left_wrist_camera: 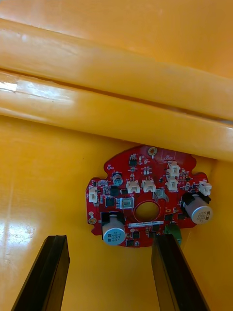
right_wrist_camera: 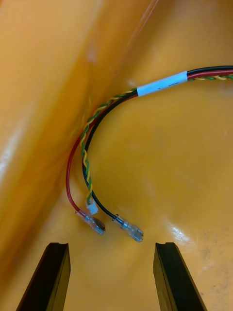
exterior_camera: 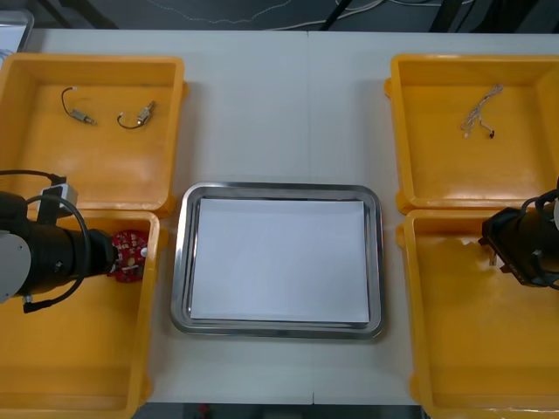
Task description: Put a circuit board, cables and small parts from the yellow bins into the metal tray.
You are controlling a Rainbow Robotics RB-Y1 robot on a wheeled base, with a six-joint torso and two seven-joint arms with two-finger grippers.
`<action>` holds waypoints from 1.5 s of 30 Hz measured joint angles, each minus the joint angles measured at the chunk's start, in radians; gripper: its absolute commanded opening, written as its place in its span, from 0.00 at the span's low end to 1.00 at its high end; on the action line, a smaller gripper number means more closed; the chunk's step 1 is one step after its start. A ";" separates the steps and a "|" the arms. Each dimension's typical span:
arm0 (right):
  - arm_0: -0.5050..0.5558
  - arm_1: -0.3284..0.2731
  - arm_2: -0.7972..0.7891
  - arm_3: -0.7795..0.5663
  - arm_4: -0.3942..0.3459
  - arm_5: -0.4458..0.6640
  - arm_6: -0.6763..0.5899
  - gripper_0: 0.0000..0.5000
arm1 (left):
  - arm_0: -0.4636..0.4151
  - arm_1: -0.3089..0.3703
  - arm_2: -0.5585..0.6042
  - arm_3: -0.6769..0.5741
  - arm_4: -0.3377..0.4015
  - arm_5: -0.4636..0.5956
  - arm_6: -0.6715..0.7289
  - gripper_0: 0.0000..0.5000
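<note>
Tray (exterior_camera: 278, 330) between 2 bins (exterior_camera: 96, 170) each side; circuit board (exterior_camera: 127, 256) in near-left bin (exterior_camera: 70, 358).

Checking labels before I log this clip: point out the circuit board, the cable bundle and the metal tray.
circuit board (left_wrist_camera: 148, 197), left wrist view, red face just above the centre hole
cable bundle (right_wrist_camera: 162, 83), right wrist view, its white label
metal tray (exterior_camera: 182, 262), front view, left rim

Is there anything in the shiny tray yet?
Empty. The metal tray has a bare white inside; the red circuit board sits in a yellow bin.
</note>
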 measured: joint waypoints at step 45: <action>0.031 0.003 0.000 0.043 0.000 -0.074 0.000 0.00 | 0.045 0.000 -0.100 0.088 -0.102 -0.167 0.000 1.00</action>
